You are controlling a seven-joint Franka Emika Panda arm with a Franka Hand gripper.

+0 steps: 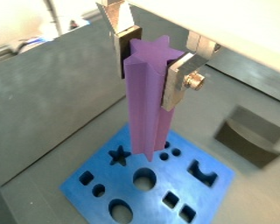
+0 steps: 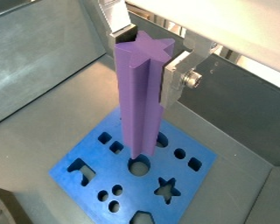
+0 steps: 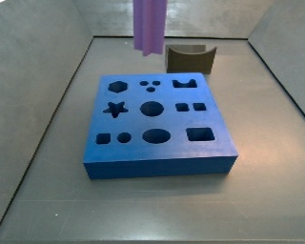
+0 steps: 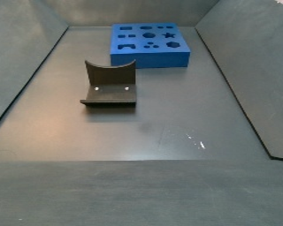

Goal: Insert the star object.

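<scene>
My gripper (image 1: 150, 66) is shut on the top of the star object (image 1: 149, 101), a tall purple prism with a star-shaped end, which hangs upright. Both show in both wrist views: gripper (image 2: 149, 57), star object (image 2: 143, 96). Below lies the blue block (image 1: 101, 188) with several shaped holes, also seen in another wrist view (image 2: 84, 171). Its star hole (image 1: 119, 157) lies beside the prism's lower end, which hangs above the block's middle round holes. In a side view the star object (image 3: 149, 24) hangs high over the block's (image 3: 155, 152) far edge, with the gripper out of frame.
A dark brown curved block (image 3: 190, 59) stands behind the blue block and also shows in a side view (image 4: 110, 84). Grey walls (image 3: 41, 67) enclose the floor. In that side view the blue block (image 4: 150, 53) sits at the far end.
</scene>
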